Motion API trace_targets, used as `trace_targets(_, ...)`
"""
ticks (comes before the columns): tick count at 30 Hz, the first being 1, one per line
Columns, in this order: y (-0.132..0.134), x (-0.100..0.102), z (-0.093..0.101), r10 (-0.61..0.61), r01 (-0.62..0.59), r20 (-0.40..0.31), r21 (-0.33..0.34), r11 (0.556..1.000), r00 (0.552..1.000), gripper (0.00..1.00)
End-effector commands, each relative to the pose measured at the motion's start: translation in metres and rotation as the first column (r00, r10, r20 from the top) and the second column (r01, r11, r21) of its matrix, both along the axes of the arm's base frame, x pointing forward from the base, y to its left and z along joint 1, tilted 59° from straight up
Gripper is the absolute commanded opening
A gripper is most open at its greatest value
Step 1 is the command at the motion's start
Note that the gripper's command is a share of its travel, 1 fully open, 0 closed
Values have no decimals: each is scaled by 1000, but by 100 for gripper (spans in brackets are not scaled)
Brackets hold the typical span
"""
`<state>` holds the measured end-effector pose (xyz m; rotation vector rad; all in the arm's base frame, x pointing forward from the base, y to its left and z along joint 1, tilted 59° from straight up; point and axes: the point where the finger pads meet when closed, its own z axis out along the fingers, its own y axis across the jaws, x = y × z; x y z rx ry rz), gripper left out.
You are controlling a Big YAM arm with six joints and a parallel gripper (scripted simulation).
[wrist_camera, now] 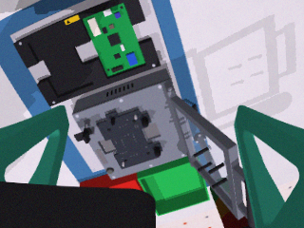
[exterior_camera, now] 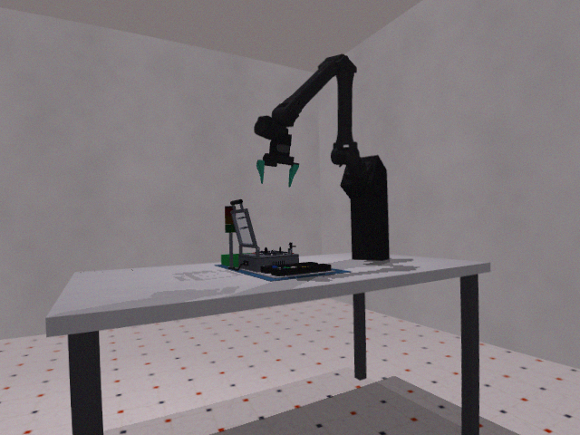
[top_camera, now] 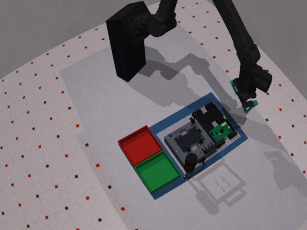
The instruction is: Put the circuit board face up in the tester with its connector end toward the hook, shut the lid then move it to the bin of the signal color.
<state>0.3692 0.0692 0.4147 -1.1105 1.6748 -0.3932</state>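
We saw one green circuit board [top_camera: 221,132] lying face up in the black tray's [top_camera: 208,114] pocket farther from the arm's pedestal, its long axis crossing the tray, white connector end away from the tester [top_camera: 189,143]. Two bins stood alongside: red [top_camera: 139,145], green [top_camera: 157,171]. Our arm hung bent high above, the gripper [exterior_camera: 276,176] pointing down, jaws wide apart and empty.

Circuit board [top_camera: 221,133] in the tray [top_camera: 209,116], beside the tester [top_camera: 173,145]; two bins [top_camera: 140,145] on the tester's far side; gripper [exterior_camera: 275,174] well above.
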Motion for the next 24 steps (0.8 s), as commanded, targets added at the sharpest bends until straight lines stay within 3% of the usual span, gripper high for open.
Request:
trace_targets(1,-13,-18,2,58,-55,18,-147,988,998,100)
trace_targets(7,-20,-33,-15,129,-133,-33,-263,955,991,100)
trace_targets(9,-21,-36,-12,143,-146,-32,-285,947,989,100)
trace_targets(20,-22,-35,-19,151,-158,-48,-296,942,987,100)
trace_targets(21,-22,-35,-19,151,-158,-48,-296,942,987,92)
trace_targets(24,-22,-35,-19,151,-158,-48,-296,942,987,92)
